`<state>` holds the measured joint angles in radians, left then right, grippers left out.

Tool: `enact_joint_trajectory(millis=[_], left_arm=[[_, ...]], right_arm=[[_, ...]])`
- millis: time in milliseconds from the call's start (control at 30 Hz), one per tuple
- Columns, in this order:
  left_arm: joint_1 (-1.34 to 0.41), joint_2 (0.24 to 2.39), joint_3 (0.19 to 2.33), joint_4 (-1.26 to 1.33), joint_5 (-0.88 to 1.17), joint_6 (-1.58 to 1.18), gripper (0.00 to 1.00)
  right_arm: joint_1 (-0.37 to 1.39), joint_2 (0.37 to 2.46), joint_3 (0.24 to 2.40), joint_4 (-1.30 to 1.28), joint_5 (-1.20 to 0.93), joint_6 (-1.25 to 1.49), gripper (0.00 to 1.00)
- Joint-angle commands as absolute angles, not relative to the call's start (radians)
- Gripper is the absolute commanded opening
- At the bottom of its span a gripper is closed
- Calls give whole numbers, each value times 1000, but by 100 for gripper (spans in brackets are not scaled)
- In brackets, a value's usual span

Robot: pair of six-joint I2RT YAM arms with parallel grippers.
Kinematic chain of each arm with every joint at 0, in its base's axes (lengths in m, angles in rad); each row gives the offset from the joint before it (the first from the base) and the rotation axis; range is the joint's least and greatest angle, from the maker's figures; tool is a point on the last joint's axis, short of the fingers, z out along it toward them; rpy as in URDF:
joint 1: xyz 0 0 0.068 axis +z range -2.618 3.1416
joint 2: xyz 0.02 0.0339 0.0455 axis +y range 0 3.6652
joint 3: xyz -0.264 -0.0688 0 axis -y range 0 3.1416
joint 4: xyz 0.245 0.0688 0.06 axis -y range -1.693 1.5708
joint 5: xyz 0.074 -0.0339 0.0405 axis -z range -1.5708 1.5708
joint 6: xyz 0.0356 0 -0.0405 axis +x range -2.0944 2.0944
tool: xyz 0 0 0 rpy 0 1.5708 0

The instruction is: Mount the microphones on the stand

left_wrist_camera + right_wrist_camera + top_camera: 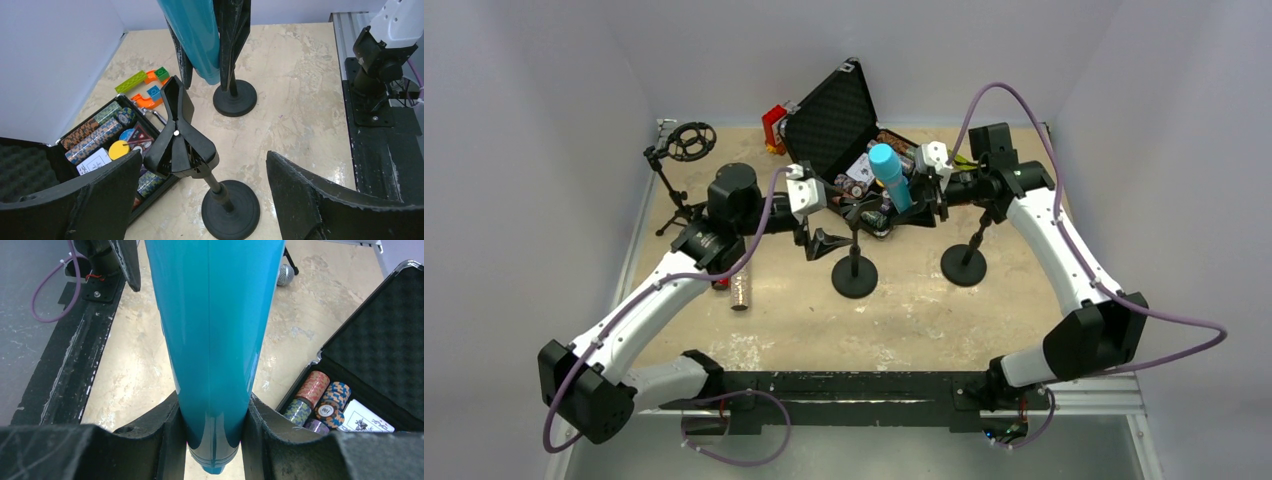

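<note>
right pincer (212, 426): you have it clamped tight on the glossy, smooth blue microphone (212, 315), tapered end down, ready for a clip | left pincer (205, 200): wide open, empty; straddles the matte black stand (230, 212); its forked clip (176, 131) gapes upward | counter (904, 320): glittery microphone (740, 290) lies well apart

Soft, even light fills the white-walled enclosure from overhead, so the stand bases (855, 277) cast only faint, short shadows on the table (904, 320). In the right wrist view, the glossy barrel of the light blue microphone (215, 340) carries a pale vertical sheen. All three views are bright and free of motion blur.
</note>
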<state>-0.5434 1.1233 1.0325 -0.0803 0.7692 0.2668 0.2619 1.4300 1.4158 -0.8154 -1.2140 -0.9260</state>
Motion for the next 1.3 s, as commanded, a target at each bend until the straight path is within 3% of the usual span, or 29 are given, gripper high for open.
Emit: enact_joint_trajectory(millis=[0, 167, 333, 533, 700, 800, 1267], left_arm=[[-536, 1158, 1075, 27, 767, 284, 97], [-535, 1198, 1075, 87, 745, 253, 95], [-536, 1226, 1073, 87, 724, 224, 85], [-536, 1250, 1065, 88, 687, 166, 62], [-537, 1256, 1065, 83, 679, 133, 28], [-536, 1248, 1052, 86, 680, 117, 20], [-536, 1217, 984, 179, 712, 35, 17]], right_arm=[[264, 1464, 1487, -807, -1247, -943, 0], [264, 1517, 1522, -806, -1249, -937, 0], [263, 1540, 1517, -779, -1247, -930, 0], [266, 1549, 1493, -743, -1250, -928, 0], [273, 1557, 1486, -733, -1257, -943, 0], [283, 1554, 1465, -718, -1262, -948, 0], [358, 1596, 1392, -683, -1315, -1003, 0]])
